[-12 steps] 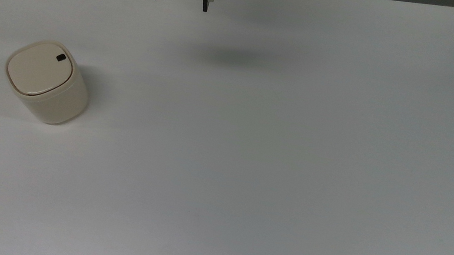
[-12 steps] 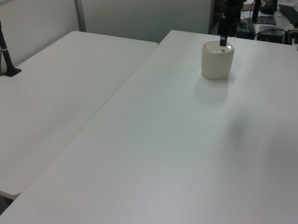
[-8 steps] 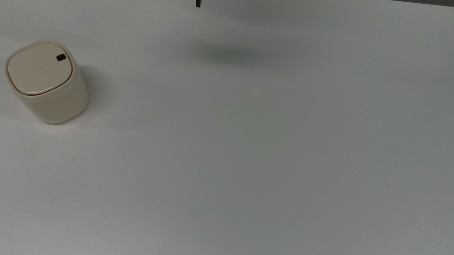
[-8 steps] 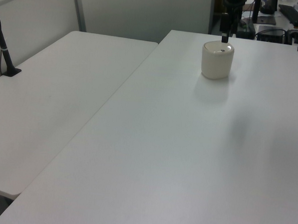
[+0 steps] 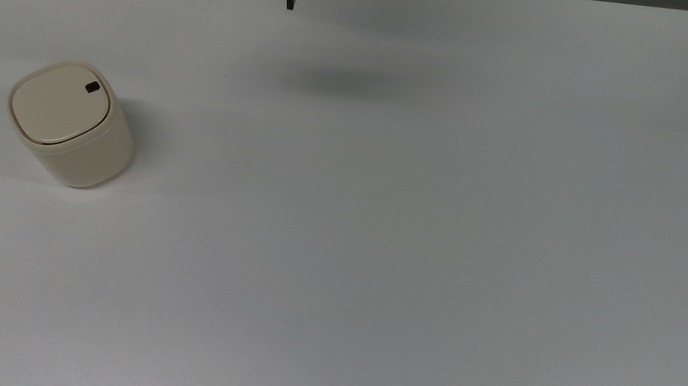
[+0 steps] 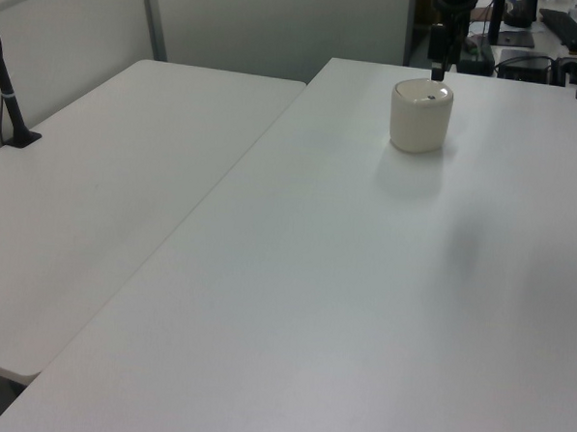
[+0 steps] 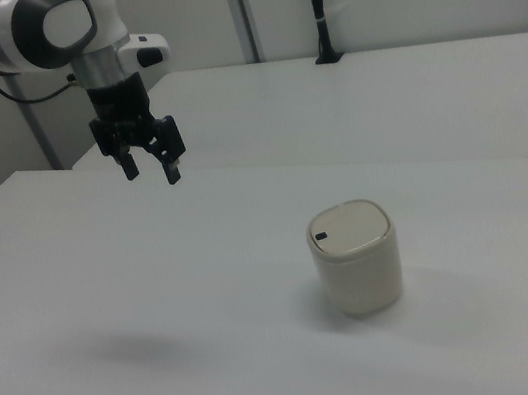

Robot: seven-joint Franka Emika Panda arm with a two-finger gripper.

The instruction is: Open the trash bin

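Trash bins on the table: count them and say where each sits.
1. The trash bin stands upright, lid shut, near the top view's left edge of the table.

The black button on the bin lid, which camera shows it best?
The top view: it looks straight down on the shut lid, so the black button stands out near the rim. The right view shows the button smaller, at a slant. In the left view it is a tiny dark speck.
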